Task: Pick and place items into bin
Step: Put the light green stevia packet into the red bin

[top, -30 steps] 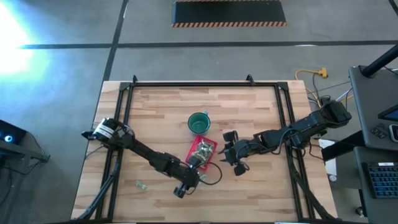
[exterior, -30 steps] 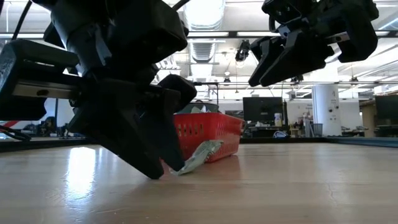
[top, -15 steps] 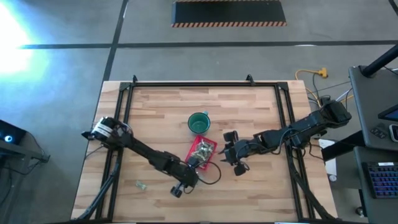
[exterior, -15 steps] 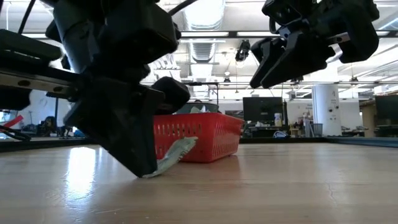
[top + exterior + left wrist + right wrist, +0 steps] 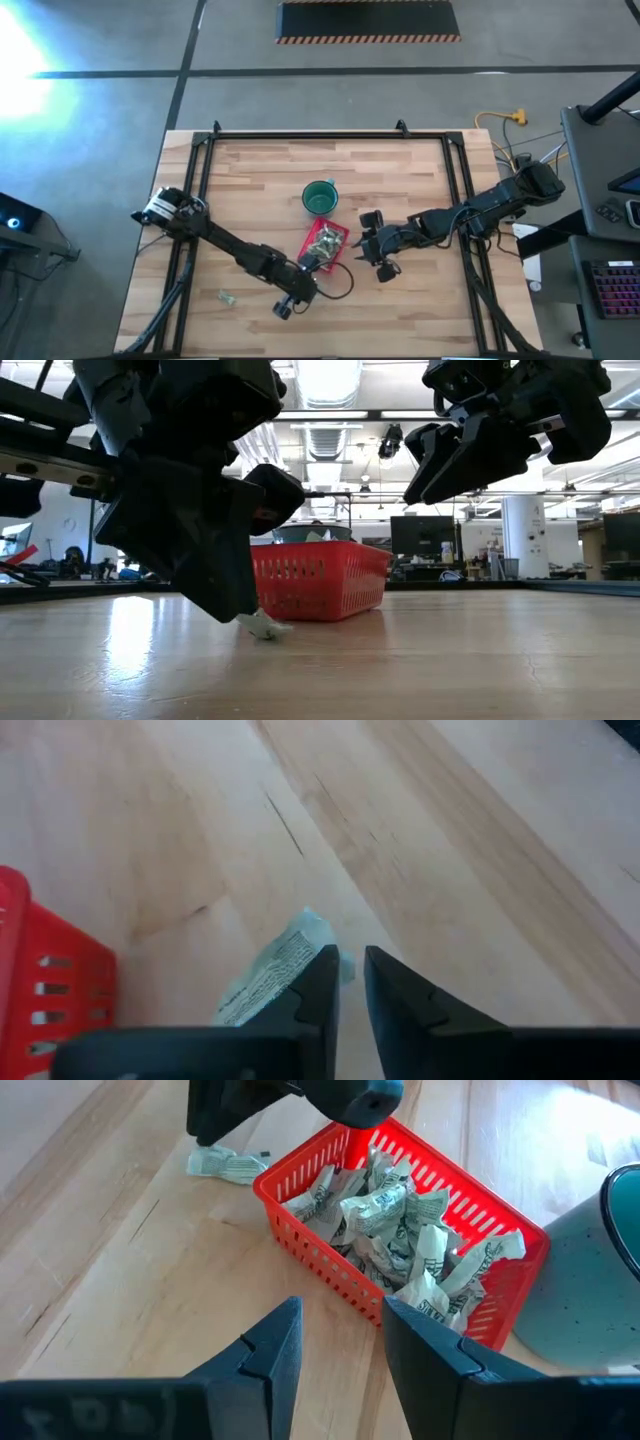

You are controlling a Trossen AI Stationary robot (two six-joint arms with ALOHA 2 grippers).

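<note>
The red bin [image 5: 328, 240] stands mid-table, filled with several pale green-and-white wrapped pieces [image 5: 395, 1220]. My left gripper [image 5: 308, 268] is at the bin's near-left corner, slanting down, shut on one more wrapped piece [image 5: 270, 975] just outside the bin [image 5: 40, 985]. In the low view that piece [image 5: 262, 626] sits under the fingertips of the left gripper [image 5: 245, 612]. My right gripper [image 5: 372, 245] hovers open, right of the bin and above the table, fingers apart in its wrist view [image 5: 340, 1350]. My left gripper pinches the wrapped piece by one end [image 5: 342, 966] between its two fingers. The fingers slant down from the table's left. The rest of the piece sticks out sideways past one finger. Its lower edge [image 5: 266, 630] is at the tabletop.
A round dark-green cup [image 5: 319, 197] stands just beyond the bin. One stray wrapped piece [image 5: 228, 297] lies near the table's near-left corner. A black cable loop [image 5: 345, 282] lies by the bin's near side. Bare wood spreads to the far side and the right.
My left gripper has shut on the wrapped piece that leaned against the bin's wall. It has drawn the piece off the bin toward the table's left, so the piece no longer leans on the bin and sits low under the fingertips.
</note>
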